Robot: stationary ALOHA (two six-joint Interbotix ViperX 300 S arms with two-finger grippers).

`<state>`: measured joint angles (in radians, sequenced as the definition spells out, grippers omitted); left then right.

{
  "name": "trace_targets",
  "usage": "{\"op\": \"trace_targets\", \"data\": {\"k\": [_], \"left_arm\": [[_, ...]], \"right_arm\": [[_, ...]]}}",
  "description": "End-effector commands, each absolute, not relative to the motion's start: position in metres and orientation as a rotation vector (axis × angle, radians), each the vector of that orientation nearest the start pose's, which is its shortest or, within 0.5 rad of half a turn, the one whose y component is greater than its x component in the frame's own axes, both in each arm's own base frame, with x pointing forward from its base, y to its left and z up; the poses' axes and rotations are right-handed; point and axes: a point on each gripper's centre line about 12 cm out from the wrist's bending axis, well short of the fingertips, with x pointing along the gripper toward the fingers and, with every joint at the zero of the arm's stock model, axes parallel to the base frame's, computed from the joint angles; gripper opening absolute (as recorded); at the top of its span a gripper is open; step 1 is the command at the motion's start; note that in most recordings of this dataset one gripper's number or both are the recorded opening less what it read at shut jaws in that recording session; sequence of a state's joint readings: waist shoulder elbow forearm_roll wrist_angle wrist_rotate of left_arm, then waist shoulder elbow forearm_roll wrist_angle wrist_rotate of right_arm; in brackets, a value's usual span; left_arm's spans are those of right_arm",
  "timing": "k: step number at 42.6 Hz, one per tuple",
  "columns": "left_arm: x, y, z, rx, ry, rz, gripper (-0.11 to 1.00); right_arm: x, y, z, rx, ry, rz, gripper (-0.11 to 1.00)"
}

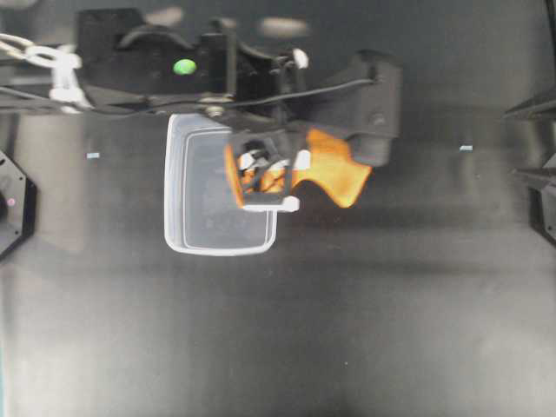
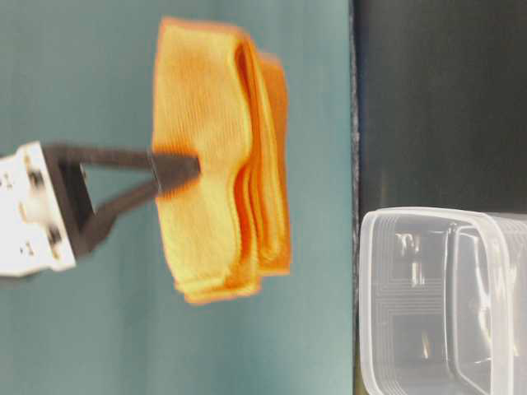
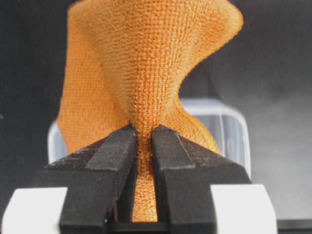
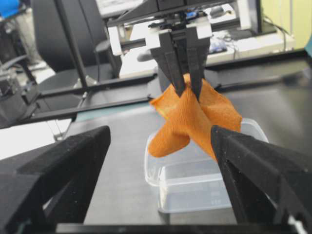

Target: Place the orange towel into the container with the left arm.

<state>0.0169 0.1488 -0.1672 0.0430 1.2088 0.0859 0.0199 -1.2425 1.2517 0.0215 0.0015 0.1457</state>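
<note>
1. Orange towel [image 4: 192,119]: soft, folded in layers, pinched at the middle and hanging in the air above the tub's rim, partly over its edge.
2. Clear plastic tub [image 1: 187,234]: rectangular, rounded corners, upright on the dark table, nothing inside.

The left arm [image 1: 261,78] is black with white clips, black cables, a green dot, and matte black jaws.

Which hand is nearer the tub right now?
Left. The left hand hangs just beside the tub, gripping the towel. The right hand waits open, off to the side.
</note>
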Motion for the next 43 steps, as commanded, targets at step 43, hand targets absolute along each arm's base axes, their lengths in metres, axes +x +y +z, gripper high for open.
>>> {"op": "trace_targets", "data": {"k": [43], "left_arm": [[0.367,0.017,0.276,0.091,1.128,0.007,0.07]], "right_arm": [[0.155,0.004,0.283,0.172,0.002,0.023,0.80]]}}
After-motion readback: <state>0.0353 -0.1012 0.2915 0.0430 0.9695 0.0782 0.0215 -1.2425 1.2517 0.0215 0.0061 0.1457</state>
